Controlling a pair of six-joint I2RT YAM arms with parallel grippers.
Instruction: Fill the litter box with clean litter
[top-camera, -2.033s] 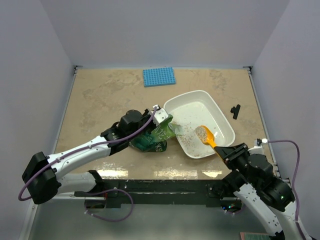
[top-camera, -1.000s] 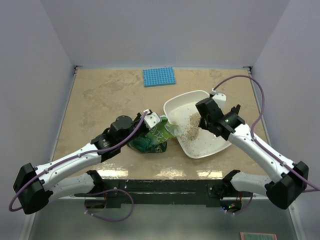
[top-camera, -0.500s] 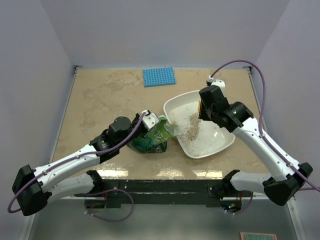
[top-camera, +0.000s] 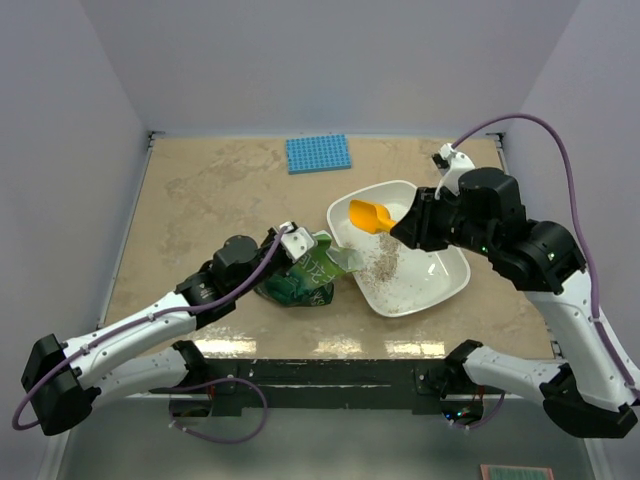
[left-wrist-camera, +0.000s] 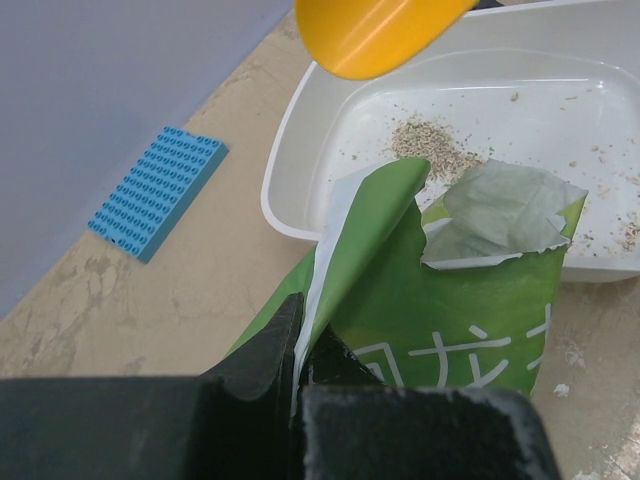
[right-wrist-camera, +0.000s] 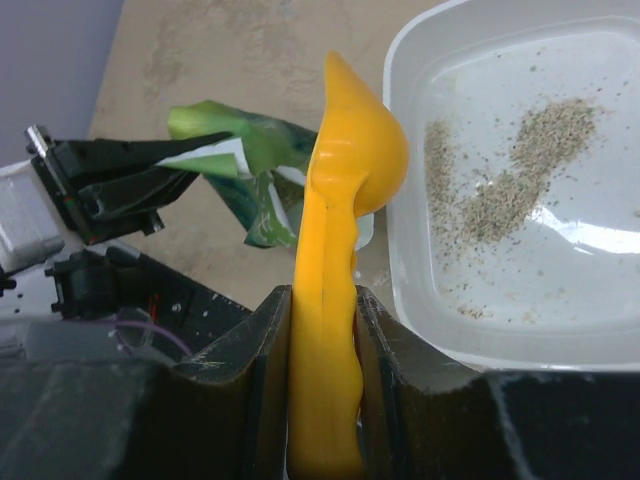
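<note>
In the litter box (top-camera: 428, 288), clean litter (top-camera: 382, 262) lies near right jaws clenching scoop (top-camera: 370, 215); left jaws clench bag (top-camera: 308, 270).

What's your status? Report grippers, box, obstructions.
Left gripper shut on green bag. Right gripper shut on orange scoop, above litter box. Clean litter: thin scatter only. Bag mouth over box rim.

The green bag (top-camera: 305, 270) crowds the left rim of the litter box (top-camera: 432, 288) (orange scoop (top-camera: 368, 215) overhead there); its right side lies open.
</note>
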